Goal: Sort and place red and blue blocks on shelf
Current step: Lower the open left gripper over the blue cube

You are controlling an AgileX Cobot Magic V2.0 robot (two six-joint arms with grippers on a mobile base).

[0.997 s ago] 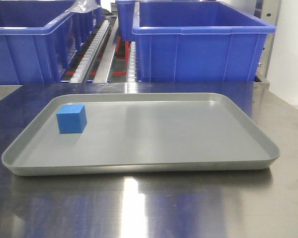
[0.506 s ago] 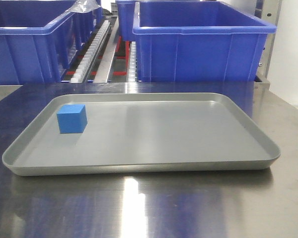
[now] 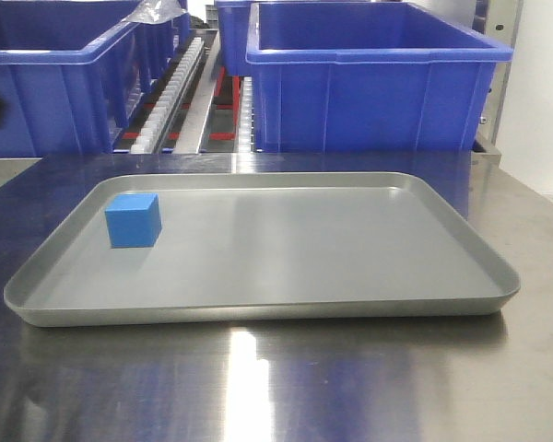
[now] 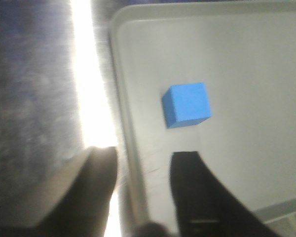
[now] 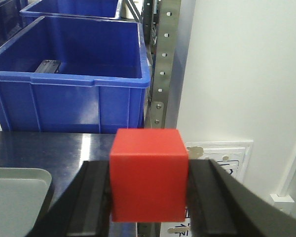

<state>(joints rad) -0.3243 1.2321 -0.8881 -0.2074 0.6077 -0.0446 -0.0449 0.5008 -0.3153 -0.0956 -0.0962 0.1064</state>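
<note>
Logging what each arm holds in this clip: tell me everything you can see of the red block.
The red block is a small plain cube, bright red and matte, with crisp edges and no markings. It shows only in the right wrist view, level and square to the camera, with its top and front faces visible. The right end effector is shut on it, a dark finger pressing each side. It appears to be lifted off the table.
</note>
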